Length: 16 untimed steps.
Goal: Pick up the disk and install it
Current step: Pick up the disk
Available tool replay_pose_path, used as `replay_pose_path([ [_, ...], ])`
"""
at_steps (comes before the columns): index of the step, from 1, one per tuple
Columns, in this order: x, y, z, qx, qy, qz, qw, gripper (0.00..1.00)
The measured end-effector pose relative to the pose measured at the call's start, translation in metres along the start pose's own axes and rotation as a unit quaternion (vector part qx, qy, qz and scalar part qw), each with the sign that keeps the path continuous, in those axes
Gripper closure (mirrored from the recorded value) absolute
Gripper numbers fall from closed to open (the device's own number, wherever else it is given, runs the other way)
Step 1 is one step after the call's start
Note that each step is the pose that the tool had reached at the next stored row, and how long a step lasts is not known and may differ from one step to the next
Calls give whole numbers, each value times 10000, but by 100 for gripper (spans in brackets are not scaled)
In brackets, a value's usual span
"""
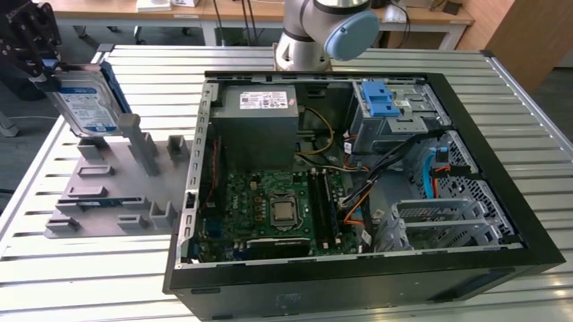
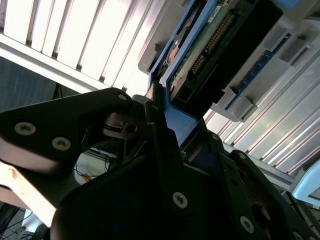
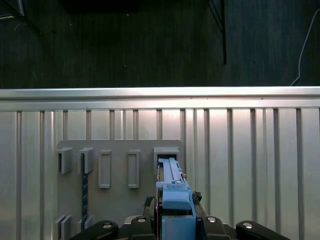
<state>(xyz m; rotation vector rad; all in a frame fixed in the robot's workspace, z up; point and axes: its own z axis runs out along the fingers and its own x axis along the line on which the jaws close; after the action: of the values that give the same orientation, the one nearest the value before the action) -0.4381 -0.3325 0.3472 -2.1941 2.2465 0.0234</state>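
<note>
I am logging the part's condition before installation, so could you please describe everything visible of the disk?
The disk is a flat silver metal hard drive with a blue-and-white label, framed by a blue plastic bracket; the second wrist view shows its green circuit board. It stands nearly upright, slightly tilted, at the exterior view's left, outside the computer case. The gripper clamps its top edge; its lower end is by the posts of the grey holder, contact unclear.

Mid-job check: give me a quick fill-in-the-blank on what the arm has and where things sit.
The gripper is shut on the ___.
The disk sits in a plastic bracket coloured ___.
The disk and the grey fixture are on the exterior view's ___ of the computer case.
Missing: disk; blue; left.
</note>
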Motion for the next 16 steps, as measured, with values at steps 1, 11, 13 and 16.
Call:
replay_pose_path([
  [1, 0, 0, -8, 0, 0, 0, 10000, 64],
  [11, -1, 1, -102, 0, 0, 0, 10000, 64],
  [13, -1, 1, -119, 0, 0, 0, 10000, 64],
  [16, -1, 2, -140, 1, 0, 0, 10000, 64],
])
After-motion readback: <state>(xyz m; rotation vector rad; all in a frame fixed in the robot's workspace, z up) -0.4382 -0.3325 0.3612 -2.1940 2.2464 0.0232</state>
